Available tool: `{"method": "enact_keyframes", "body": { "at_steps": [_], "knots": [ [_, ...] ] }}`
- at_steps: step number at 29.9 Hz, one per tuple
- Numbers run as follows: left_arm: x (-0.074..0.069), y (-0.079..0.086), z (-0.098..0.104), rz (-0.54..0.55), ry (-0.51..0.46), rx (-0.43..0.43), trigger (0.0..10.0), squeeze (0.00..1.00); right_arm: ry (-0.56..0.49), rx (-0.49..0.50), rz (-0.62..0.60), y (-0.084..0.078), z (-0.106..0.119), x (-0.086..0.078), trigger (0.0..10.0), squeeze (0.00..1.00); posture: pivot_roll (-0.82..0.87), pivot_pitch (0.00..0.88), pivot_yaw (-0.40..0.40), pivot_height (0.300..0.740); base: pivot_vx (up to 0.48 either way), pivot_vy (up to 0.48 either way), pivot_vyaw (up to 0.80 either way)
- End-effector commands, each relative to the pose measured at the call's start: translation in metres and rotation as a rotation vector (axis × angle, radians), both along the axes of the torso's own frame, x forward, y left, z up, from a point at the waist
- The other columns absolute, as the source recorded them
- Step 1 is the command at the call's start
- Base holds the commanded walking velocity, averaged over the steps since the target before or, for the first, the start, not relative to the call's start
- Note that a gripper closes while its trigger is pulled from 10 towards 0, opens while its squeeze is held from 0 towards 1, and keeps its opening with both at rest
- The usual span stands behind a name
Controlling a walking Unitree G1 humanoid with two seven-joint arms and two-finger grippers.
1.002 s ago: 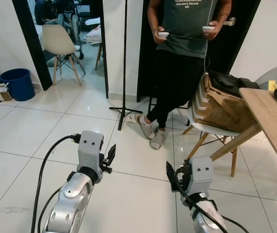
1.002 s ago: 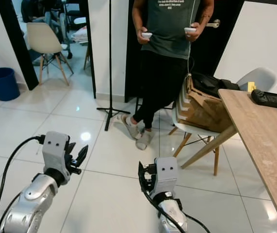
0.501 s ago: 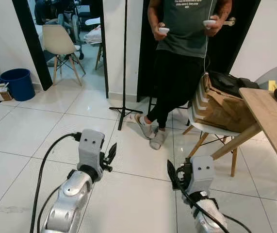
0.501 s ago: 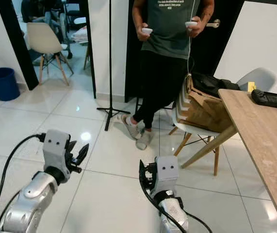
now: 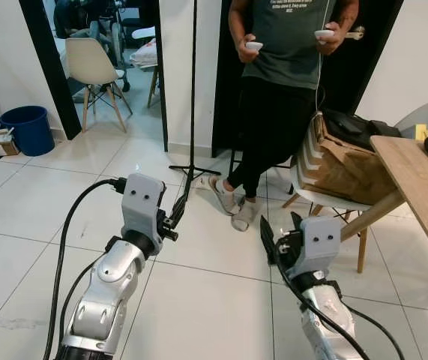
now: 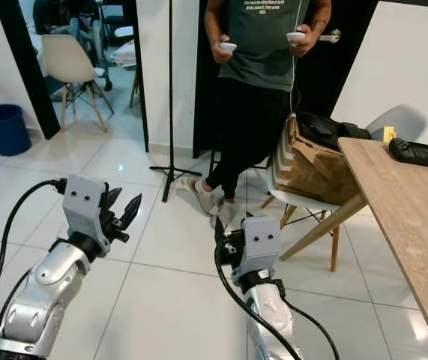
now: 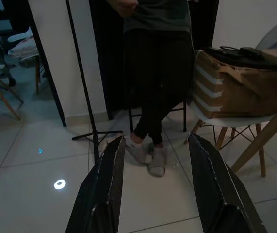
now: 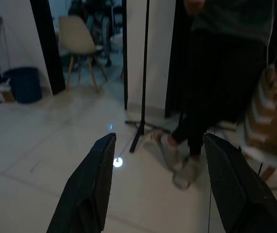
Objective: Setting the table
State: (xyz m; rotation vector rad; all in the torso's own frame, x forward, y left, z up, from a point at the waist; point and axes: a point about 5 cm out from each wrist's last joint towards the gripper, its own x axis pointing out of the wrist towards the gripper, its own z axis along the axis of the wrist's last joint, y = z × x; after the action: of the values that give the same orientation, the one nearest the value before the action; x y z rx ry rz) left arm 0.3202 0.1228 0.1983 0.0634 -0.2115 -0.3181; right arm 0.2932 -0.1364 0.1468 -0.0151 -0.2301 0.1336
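A light wooden table [image 6: 412,206] stands at the right edge, carrying a black device [image 6: 421,154] and a small yellow item [image 6: 388,134]. Both my arms are raised over the white tiled floor, well short of the table. My left gripper [image 5: 175,216] is open and holds nothing; the left wrist view looks between its fingers [image 7: 104,189] at the floor and a person's legs. My right gripper [image 5: 279,234] is also open and empty, its fingers [image 8: 92,189] spread wide in the right wrist view.
A person [image 5: 285,52] sits ahead holding two white controllers. A white chair [image 5: 311,196] with a brown striped bag [image 5: 345,169] sits by the table corner. A black tripod stand [image 5: 192,97] rises ahead. A blue bin [image 5: 28,129] and another chair [image 5: 92,64] are far left.
Both arms have lifted, so the grippers sit higher and point further forward. The person's hands shifted slightly.
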Motion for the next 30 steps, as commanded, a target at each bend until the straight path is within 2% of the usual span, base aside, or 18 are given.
{"method": "enact_keyframes", "body": {
  "at_steps": [1,6,23,30],
  "knots": [
    [-0.002,0.002,-0.01,0.005,0.044,-0.001,10.0,0.0,0.082,0.01,0.0,-0.001,-0.019,-0.004,10.0,0.0,0.05,0.057,0.09,0.74,0.0,0.0,0.0],
    [-0.003,0.004,-0.017,0.013,0.07,0.0,10.0,0.0,0.111,0.003,0.001,0.0,-0.027,-0.007,10.0,0.0,0.05,0.057,0.09,0.74,0.0,0.0,0.0],
    [-0.003,0.004,-0.02,0.018,0.073,0.007,10.0,0.0,0.076,0.015,0.007,0.002,-0.02,-0.006,10.0,0.0,0.05,0.062,0.091,0.74,0.0,0.0,0.0],
    [-0.003,0.006,-0.021,0.023,0.072,0.006,10.0,0.0,0.084,0.0,0.013,0.004,-0.022,-0.007,10.0,0.0,0.05,0.063,0.091,0.74,0.444,0.0,0.0]
  ]
}}
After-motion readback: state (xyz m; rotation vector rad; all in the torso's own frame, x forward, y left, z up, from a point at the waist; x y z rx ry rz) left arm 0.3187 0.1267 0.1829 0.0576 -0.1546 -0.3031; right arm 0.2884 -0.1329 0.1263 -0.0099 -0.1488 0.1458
